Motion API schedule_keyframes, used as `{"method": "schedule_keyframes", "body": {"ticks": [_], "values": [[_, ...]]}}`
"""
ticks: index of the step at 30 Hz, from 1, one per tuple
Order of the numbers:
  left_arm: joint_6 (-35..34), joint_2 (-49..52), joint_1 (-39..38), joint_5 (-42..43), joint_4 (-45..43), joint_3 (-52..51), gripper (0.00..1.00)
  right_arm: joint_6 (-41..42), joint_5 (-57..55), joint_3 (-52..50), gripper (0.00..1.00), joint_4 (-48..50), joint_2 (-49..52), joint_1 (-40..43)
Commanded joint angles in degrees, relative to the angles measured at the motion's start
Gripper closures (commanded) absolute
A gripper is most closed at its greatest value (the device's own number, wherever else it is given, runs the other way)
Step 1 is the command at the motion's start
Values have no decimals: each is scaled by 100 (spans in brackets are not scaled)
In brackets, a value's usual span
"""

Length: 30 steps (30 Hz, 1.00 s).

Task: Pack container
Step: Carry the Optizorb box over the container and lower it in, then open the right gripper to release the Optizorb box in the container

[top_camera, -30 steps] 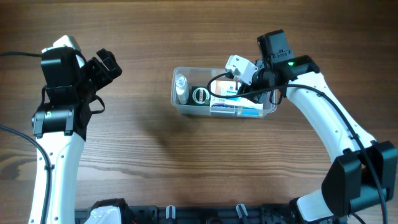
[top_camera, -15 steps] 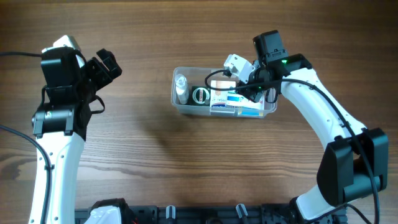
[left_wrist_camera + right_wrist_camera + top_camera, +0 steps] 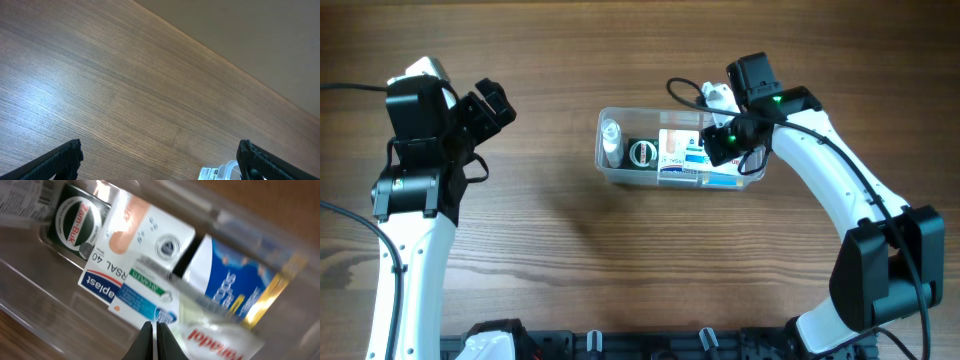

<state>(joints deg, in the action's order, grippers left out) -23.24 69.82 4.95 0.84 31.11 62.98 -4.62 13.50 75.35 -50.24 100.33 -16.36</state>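
Wooden table (image 3: 620, 270): left jaws wide apart, empty; right jaws together, empty, over container (image 3: 603, 160)

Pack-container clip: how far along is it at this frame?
Done: the container already holds a small clear bottle, a Zam-Buk tin, a plaster box and a blue box. In hand: nothing; the right gripper is shut and empty over the boxes, the left gripper open, far to the side. Left: no other item to pack shows, so probably just pressing or adjusting the packed items with the right gripper.
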Motion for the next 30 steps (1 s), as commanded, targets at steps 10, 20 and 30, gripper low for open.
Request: {"method": "schedule_keyframes", "body": {"ticks": [10, 20, 30], "values": [[31, 17, 31, 66, -15, 46, 0, 1622, -107, 4, 96, -111, -42, -94], [31, 17, 31, 66, -15, 46, 0, 1834, -186, 4, 96, 44, 63, -186], [31, 17, 31, 66, -15, 46, 0, 1823, -186, 4, 96, 210, 949, -295]]}}
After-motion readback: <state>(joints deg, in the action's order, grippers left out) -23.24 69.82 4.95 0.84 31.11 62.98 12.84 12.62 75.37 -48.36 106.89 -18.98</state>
